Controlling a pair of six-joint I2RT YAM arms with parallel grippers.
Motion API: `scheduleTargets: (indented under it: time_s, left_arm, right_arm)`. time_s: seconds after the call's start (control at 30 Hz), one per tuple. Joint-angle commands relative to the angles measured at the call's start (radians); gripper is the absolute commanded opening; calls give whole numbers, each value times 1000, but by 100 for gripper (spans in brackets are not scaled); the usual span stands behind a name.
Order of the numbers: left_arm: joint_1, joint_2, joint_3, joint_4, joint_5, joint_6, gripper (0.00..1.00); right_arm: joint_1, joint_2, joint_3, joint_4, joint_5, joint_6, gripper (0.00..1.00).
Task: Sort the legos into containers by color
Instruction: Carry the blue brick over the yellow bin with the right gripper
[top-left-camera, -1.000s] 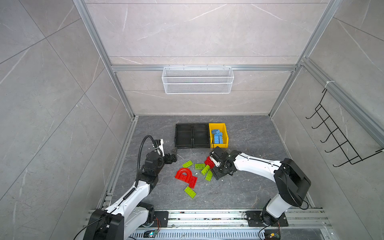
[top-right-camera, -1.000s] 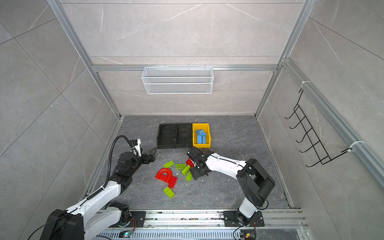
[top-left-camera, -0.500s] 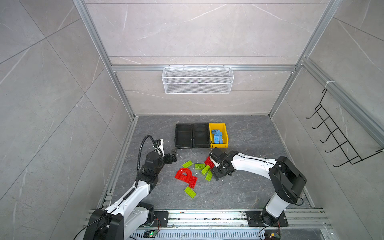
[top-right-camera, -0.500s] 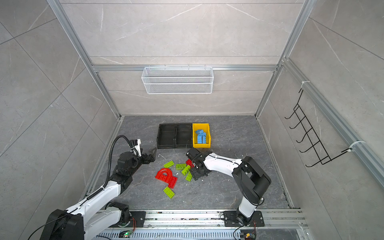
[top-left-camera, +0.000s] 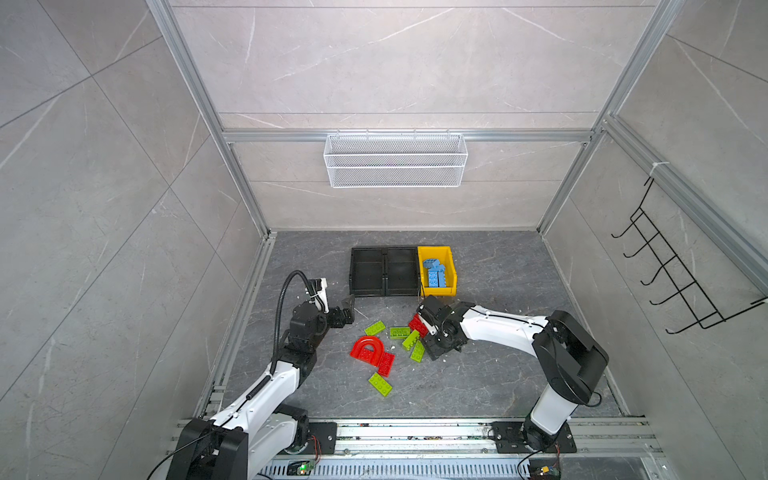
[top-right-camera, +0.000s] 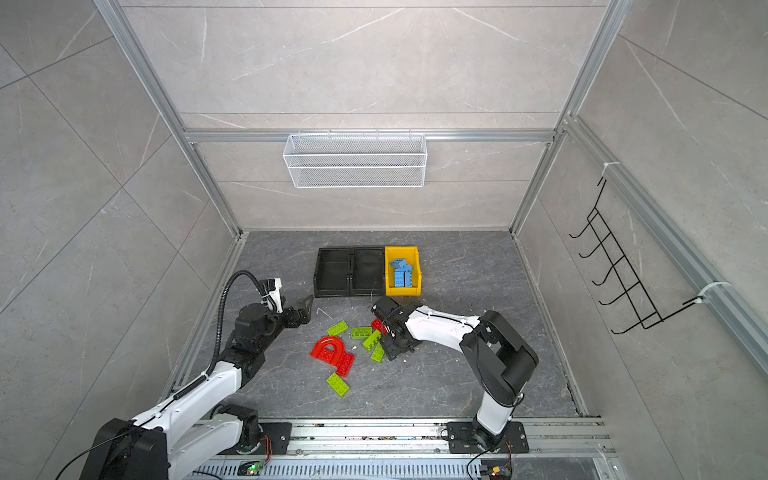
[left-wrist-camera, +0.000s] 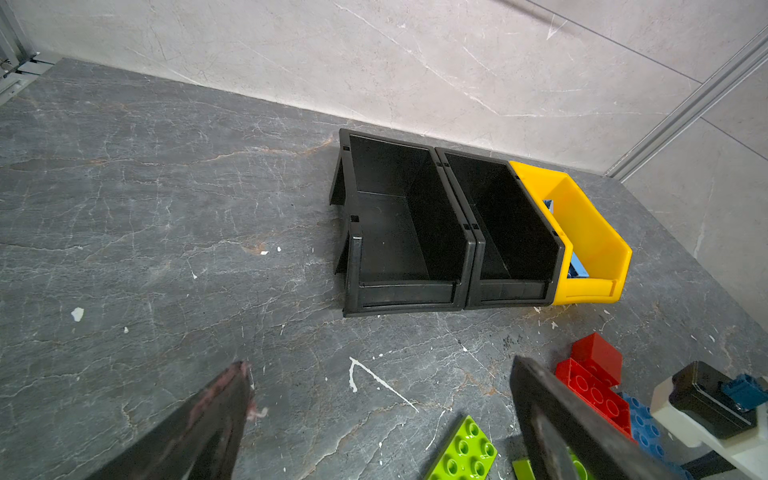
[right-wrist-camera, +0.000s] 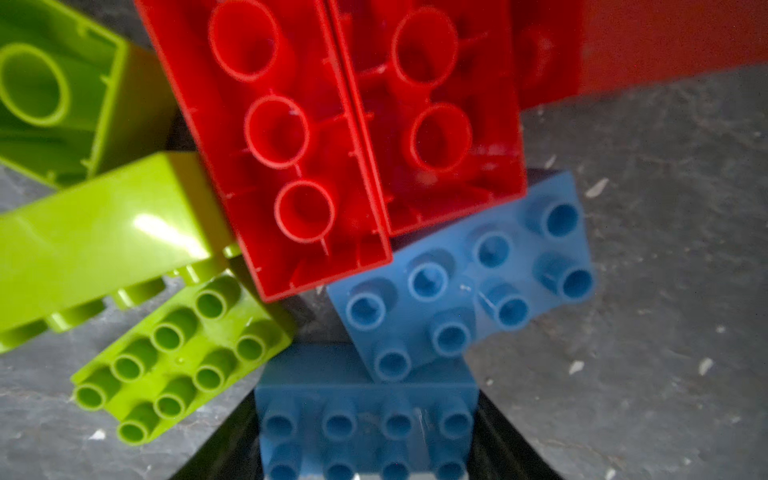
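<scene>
Red, lime green and blue legos lie in a pile mid-floor in both top views: a red arch (top-left-camera: 368, 347), green bricks (top-left-camera: 380, 384) (top-right-camera: 337, 328) and red bricks (top-left-camera: 417, 324). My right gripper (top-left-camera: 434, 347) points down into the pile's right edge. In the right wrist view it (right-wrist-camera: 365, 415) is shut on a blue lego (right-wrist-camera: 365, 399), beside another blue lego (right-wrist-camera: 465, 282), upturned red legos (right-wrist-camera: 291, 137) and green legos (right-wrist-camera: 178, 357). My left gripper (top-left-camera: 348, 311) (left-wrist-camera: 380, 365) hangs open and empty left of the pile. The yellow container (top-left-camera: 452, 266) holds blue legos (top-left-camera: 435, 272). Both black containers (top-left-camera: 353, 270) (left-wrist-camera: 353, 249) are empty.
A white wire basket (top-left-camera: 395, 166) hangs on the back wall and a black hook rack (top-left-camera: 673, 270) on the right wall. The three bins stand in a row behind the pile. Aluminium rails (top-left-camera: 232, 332) edge the floor.
My right gripper's jaws have narrowed and the right arm has edged a little left over the pile. The left arm has not moved.
</scene>
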Motion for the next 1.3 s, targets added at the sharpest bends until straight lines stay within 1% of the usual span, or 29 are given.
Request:
scheduleTargets:
  time_s: [0.0, 0.33, 0.4, 0.5, 0.67, 0.73, 0.8, 0.97, 1.27]
  left_arm:
    - [-4, -11, 23, 27, -6, 10, 100]
    - [-4, -10, 20, 27, -6, 10, 100]
    - [-4, -8, 24, 29, -5, 10, 100]
    - [-4, -6, 25, 28, -5, 9, 100]
    - [-4, -10, 24, 28, -3, 8, 100]
    - [-4, -12, 24, 27, -4, 9, 100]
    - [-4, -14, 24, 29, -4, 5, 100]
    - [-4, -15, 24, 28, 1, 4, 100]
    - [-4, 0, 20, 33, -10, 7, 100]
  right_arm:
    - [4, -24, 4, 3, 27, 10, 67]
    - [-2, -72, 15, -7, 30, 17, 64]
    - [-23, -104, 27, -17, 31, 15, 64]
    - [-74, -147, 37, -12, 2, -3, 64]
    - [-131, -179, 116, -37, 3, -43, 64]
    - [-154, -187, 133, -18, -1, -60, 64]
    - [-199, -186, 151, 20, -17, -73, 64]
    - [-285, -121, 249, 114, -20, -92, 64]
    - [-380, 171, 579, 133, -38, -126, 64]
